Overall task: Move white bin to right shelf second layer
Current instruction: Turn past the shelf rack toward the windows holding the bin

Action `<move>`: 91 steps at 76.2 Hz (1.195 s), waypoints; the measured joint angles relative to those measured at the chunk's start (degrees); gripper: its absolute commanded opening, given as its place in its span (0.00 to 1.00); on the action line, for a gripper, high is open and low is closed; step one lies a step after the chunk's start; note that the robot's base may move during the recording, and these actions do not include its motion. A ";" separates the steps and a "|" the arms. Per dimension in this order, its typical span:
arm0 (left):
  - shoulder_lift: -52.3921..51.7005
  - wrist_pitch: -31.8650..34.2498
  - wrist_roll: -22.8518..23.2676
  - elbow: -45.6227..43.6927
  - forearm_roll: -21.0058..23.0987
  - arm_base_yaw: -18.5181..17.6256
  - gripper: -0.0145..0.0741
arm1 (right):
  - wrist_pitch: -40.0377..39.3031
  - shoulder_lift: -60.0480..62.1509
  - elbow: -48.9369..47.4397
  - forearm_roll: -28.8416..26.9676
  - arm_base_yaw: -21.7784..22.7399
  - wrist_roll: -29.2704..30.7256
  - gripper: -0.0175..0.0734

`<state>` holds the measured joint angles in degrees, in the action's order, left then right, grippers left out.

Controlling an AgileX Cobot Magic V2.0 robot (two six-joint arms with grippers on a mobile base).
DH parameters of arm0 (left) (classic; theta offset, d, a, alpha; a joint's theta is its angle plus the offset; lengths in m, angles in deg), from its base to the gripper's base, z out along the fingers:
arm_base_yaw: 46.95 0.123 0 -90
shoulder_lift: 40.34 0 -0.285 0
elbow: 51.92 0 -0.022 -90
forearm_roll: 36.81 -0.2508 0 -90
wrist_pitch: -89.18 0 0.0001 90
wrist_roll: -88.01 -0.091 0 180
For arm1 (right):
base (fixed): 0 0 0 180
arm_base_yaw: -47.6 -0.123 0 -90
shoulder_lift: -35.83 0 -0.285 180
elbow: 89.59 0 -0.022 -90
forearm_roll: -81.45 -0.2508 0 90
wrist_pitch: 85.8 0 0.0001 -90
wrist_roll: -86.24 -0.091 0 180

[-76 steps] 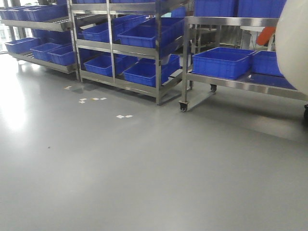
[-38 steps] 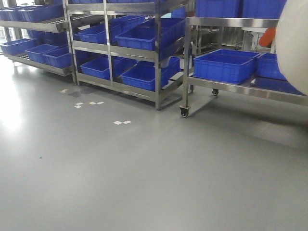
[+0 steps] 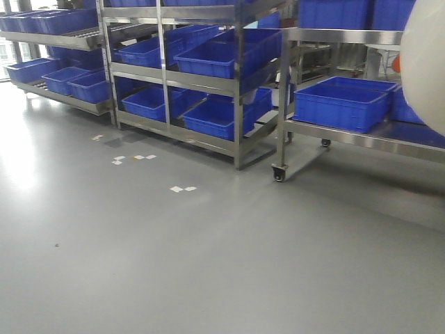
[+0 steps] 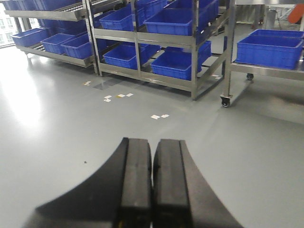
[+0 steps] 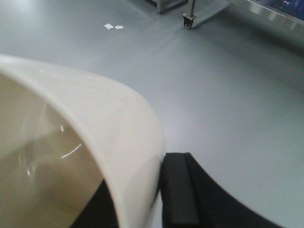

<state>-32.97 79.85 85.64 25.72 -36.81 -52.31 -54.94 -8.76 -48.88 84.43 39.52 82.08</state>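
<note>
The white bin (image 5: 95, 123) is a glossy cream tub. Its rim and wall fill the left of the right wrist view, and its rounded side shows at the right edge of the front view (image 3: 425, 62). My right gripper (image 5: 142, 183) is shut on the bin's wall, with one black finger (image 5: 179, 190) outside and the other inside, mostly hidden. The bin is held up above the grey floor. My left gripper (image 4: 152, 147) is shut and empty over the floor. Steel racks stand at the back; I cannot tell which tier is the right shelf's second layer.
A steel rack (image 3: 236, 83) holds blue crates (image 3: 215, 59) on several tiers. A wheeled steel trolley (image 3: 348, 132) at the right carries another blue crate (image 3: 341, 104). A roller rack (image 3: 62, 38) stands far left. White tape marks (image 3: 182, 188) lie on the floor.
The racks and trolley have shifted right and down in the front view and look slightly nearer. The bin stays at the right edge of that view.
</note>
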 measured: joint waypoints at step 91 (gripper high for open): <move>0.00 0.00 0.00 0.00 0.00 0.00 0.26 | 0.00 0.00 0.00 0.00 0.00 0.00 0.25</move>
<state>-32.97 79.85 85.64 25.72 -36.81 -52.31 -54.94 -8.76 -48.88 84.43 39.52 82.08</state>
